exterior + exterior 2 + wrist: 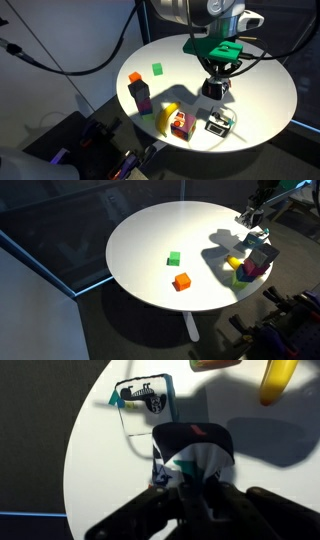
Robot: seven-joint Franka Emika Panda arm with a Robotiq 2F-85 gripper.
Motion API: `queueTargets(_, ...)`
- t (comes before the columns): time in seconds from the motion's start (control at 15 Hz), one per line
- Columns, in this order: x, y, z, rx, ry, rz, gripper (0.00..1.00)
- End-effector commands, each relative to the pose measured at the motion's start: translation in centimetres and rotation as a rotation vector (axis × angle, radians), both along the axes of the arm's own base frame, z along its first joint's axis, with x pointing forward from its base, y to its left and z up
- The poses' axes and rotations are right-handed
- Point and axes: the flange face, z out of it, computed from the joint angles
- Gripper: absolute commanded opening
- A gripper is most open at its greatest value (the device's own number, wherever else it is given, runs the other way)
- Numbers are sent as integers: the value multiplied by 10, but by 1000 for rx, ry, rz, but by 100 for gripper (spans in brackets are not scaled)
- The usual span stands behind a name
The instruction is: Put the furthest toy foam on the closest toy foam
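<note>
A green foam cube [157, 68] and an orange foam cube [135, 77] lie on the round white table [270, 90]. Both also show in an exterior view, the green cube [174, 258] and the orange cube [181, 281]. My gripper [218, 75] is well away from both cubes, over the other side of the table. In the wrist view the gripper [190, 488] looks shut on a black, white and green packet [195, 450], which is held above the table [213, 88]. The foam cubes are out of the wrist view.
A purple box [141, 95], a yellow object [165, 115], a red-and-white box [180, 125] and a white cube with black pictures stand near the table's edge. The white cube and the yellow object [280, 380] also show in the wrist view. Cables hang behind.
</note>
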Motion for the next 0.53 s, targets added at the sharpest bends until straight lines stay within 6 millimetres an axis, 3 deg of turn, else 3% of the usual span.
queueTargets(0.0, -31, 1, 7, -1, 27, 15, 5)
queueTargets(0.47, -77, 9, -6, 28, 62, 70, 5)
